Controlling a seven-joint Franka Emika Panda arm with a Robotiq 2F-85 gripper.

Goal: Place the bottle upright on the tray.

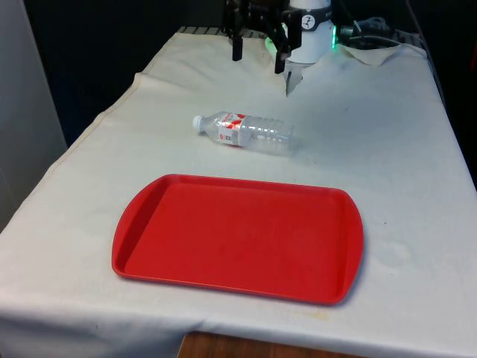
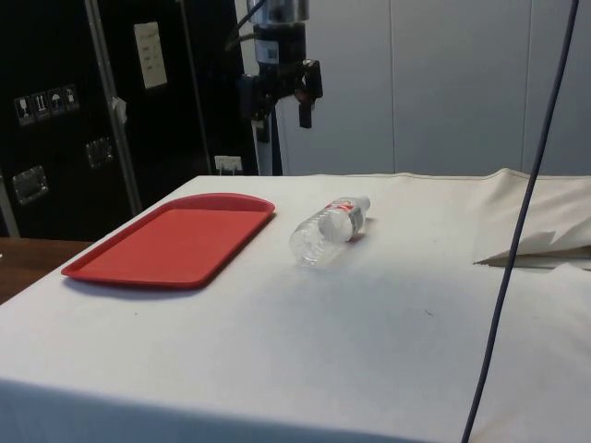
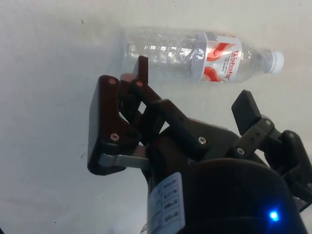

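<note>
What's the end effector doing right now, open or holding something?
End effector: open, holding nothing, raised above the cloth; the bottle lies on its side, ungrasped.

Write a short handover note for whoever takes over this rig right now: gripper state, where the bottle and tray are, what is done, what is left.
Gripper: open, empty, raised above the table beyond the bottle.
Clear plastic bottle with white cap and red-and-white label: lying on its side on the white cloth, beside the tray.
Red rectangular plastic tray: nothing on it.
Done: nothing yet.
Left: descend, grasp the bottle, stand it upright on the tray.
</note>
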